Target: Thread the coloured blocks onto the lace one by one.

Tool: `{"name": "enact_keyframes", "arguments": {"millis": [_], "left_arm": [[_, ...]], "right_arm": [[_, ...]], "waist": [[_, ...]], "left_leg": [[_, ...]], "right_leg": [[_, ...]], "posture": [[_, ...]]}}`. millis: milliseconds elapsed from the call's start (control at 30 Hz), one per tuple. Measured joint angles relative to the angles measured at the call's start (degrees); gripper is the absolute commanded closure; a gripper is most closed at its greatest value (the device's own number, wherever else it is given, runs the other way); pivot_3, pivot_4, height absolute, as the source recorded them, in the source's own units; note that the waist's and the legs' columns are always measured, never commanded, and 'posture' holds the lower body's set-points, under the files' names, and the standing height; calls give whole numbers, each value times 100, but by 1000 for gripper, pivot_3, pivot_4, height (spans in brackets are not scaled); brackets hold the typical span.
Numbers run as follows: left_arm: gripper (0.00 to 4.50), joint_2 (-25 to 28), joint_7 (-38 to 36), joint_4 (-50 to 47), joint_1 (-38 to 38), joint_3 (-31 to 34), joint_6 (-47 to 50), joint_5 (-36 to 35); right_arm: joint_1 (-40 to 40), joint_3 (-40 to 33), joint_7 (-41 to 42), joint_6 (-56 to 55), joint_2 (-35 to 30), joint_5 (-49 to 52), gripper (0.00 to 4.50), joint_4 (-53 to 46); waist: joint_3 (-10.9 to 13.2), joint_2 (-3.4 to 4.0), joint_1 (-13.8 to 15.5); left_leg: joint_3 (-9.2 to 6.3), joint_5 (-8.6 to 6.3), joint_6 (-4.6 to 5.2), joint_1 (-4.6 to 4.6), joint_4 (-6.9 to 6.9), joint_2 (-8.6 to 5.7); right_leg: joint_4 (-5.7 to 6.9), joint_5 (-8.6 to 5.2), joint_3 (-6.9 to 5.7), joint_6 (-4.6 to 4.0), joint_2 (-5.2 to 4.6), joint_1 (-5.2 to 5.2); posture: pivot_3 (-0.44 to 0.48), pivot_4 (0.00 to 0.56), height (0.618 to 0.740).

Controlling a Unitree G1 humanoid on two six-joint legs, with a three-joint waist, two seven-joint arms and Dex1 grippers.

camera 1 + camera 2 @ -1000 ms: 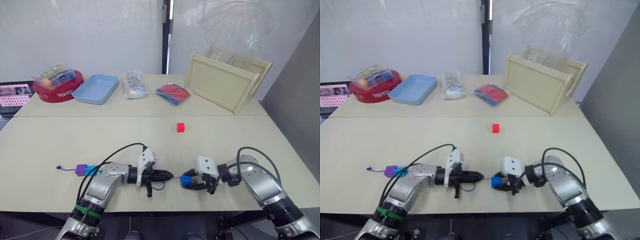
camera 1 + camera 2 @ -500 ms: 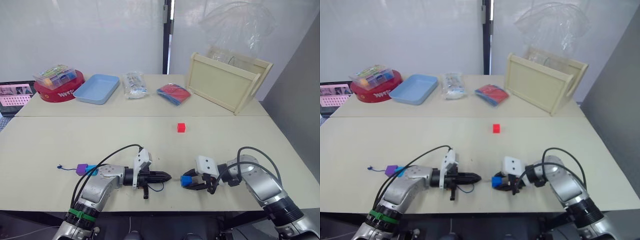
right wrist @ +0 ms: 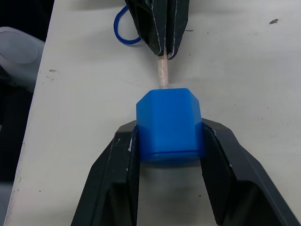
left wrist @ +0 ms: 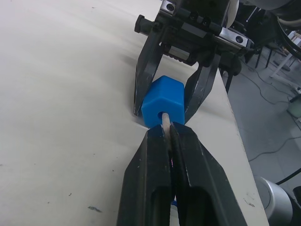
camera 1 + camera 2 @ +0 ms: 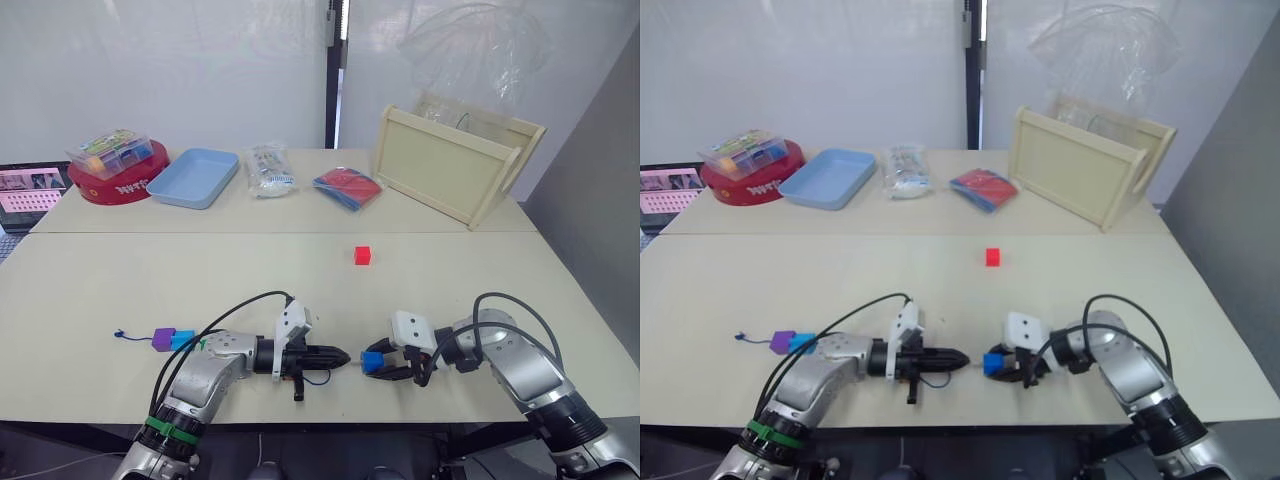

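Note:
My right gripper (image 5: 382, 366) is shut on a blue block (image 3: 168, 125) just above the table's front edge. My left gripper (image 5: 340, 357) is shut on the lace's pale stiff tip (image 3: 162, 73), and the tip's end sits in the hole of the blue block (image 4: 162, 102). Dark blue lace (image 3: 123, 32) loops behind the left fingers. A purple block (image 5: 162, 339) and a cyan block (image 5: 183, 340) sit strung on the lace at the left, with its knotted end (image 5: 118, 334) beyond them. A red block (image 5: 362, 255) lies alone mid-table.
Along the back stand a clear box of colourful pieces (image 5: 108, 151) on a red tin, a light blue tray (image 5: 193, 177), a clear packet (image 5: 267, 168), a red-and-blue bag (image 5: 346, 187) and a wooden tray (image 5: 452, 164) on its side.
My left gripper has barely moved, with the lace tip still at the blue block's hole. The right gripper has held still.

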Motion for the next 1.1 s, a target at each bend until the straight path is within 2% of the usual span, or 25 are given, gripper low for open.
{"name": "enact_keyframes", "arguments": {"millis": [400, 567, 700, 733, 1000, 1100], "left_arm": [[4500, -422, -100, 635, -352, -368, -425, 321], [4500, -553, -165, 854, -428, -404, -612, 446], [4500, -561, -213, 927, -506, -409, -615, 492], [3799, -549, -232, 932, -510, -408, -615, 493], [1283, -198, -337, 605, -472, -471, -397, 536], [1283, 168, -401, 326, -454, -421, -213, 477]], "right_arm": [[22, -3, -22, 277, -1, -6, 3202, -116], [25, -12, 0, 382, -46, -10, 3202, -122], [24, -16, -3, 411, -57, -13, 3202, -131], [24, -14, -7, 412, -52, -13, 3202, -132], [23, 4, -130, 435, 21, -17, 3202, -181], [30, 14, -162, 434, 45, -11, 3202, -184]], "waist": [[0, -1, 5], [-1, -1, 30], [-1, -1, 35], [-1, -1, 33], [-1, -2, -15], [-1, -1, -48]], "left_leg": [[0, 0, 0, 3, 0, 0], [-4, -3, 3, 36, 0, -1], [-6, -3, 3, 36, 0, -1], [-6, -3, 4, 36, 0, 0], [-9, -4, 4, 36, -4, 4], [-9, -4, 4, 38, -9, 6]], "right_leg": [[-4, 0, -1, 0, 1, 6], [-40, 3, -13, 6, -2, 64], [-42, 5, -17, 9, -2, 67], [-42, 5, -17, 9, -2, 67], [-40, 5, -17, 8, 3, 62], [-39, 5, -17, 8, 5, 61]], "posture": [[0, 150, 740], [0, 150, 740], [0, 150, 740], [0, 150, 740], [0, 150, 740], [0, 150, 740]]}}
